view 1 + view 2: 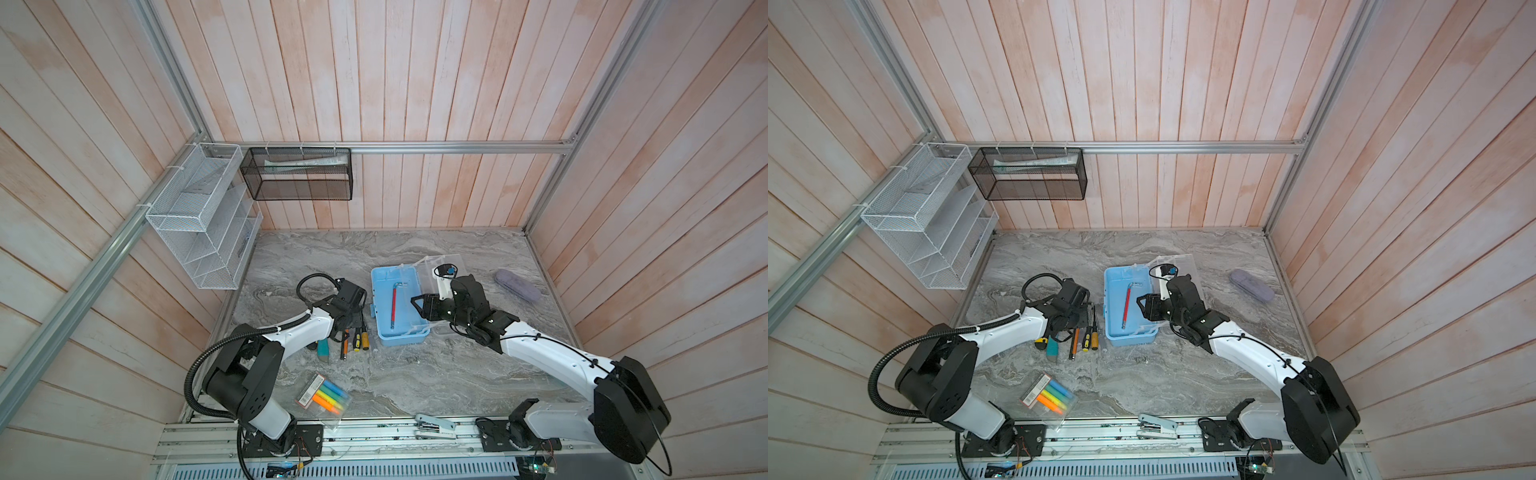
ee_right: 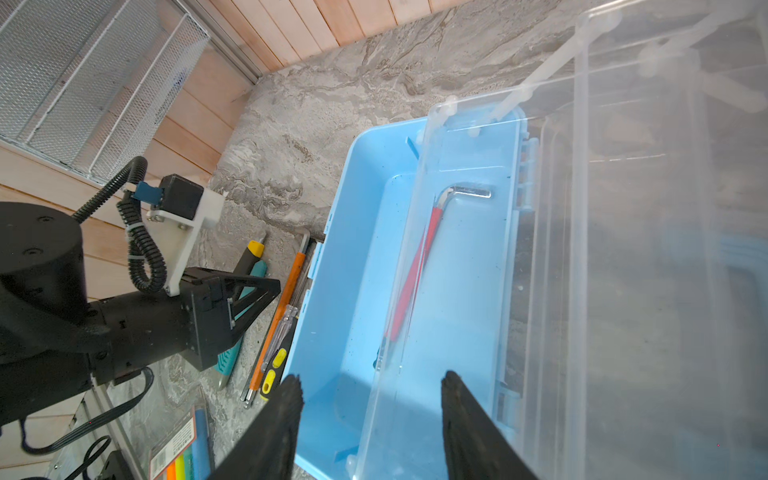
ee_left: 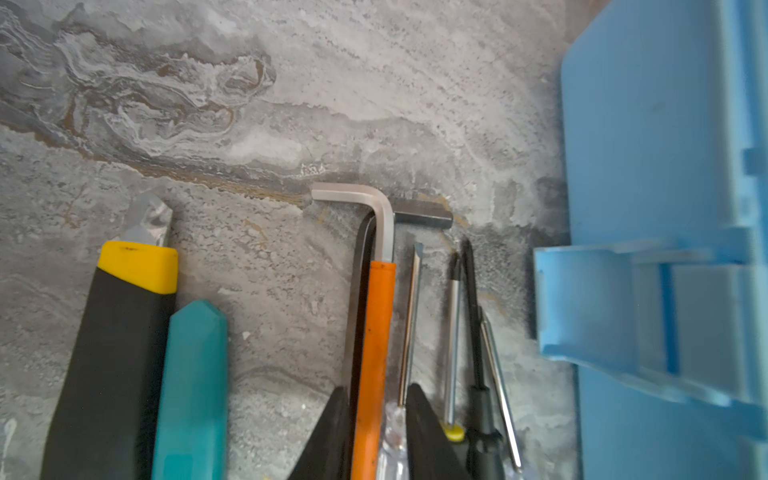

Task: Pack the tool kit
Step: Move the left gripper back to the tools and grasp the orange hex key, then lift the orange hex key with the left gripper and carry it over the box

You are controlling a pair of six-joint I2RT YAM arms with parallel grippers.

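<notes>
The tool kit (image 1: 381, 286) (image 1: 1113, 291) is a light-blue box standing open mid-table, and its transparent lid (image 1: 442, 266) (image 2: 623, 208) is tipped back. A red-sleeved hex key (image 1: 393, 305) (image 2: 411, 274) lies inside. To its left several tools lie in a row (image 1: 355, 338). My left gripper (image 3: 376, 415) (image 1: 348, 328) is down on that row. Its fingers stand part open either side of an orange-sleeved hex key (image 3: 376, 332), with a black hex key and a clear screwdriver handle between them too. My right gripper (image 2: 374, 399) (image 1: 417, 304) hovers open over the box's right side, the lid's edge running between its fingers.
A black-and-yellow knife (image 3: 124, 332) and a teal tool (image 3: 195, 374) lie left of the hex keys. A highlighter packet (image 1: 324, 395) and a stapler (image 1: 434, 428) sit at the front edge. A lilac case (image 1: 518, 284) is at right. Mesh racks (image 1: 199, 216) (image 1: 299, 174) hang on the walls.
</notes>
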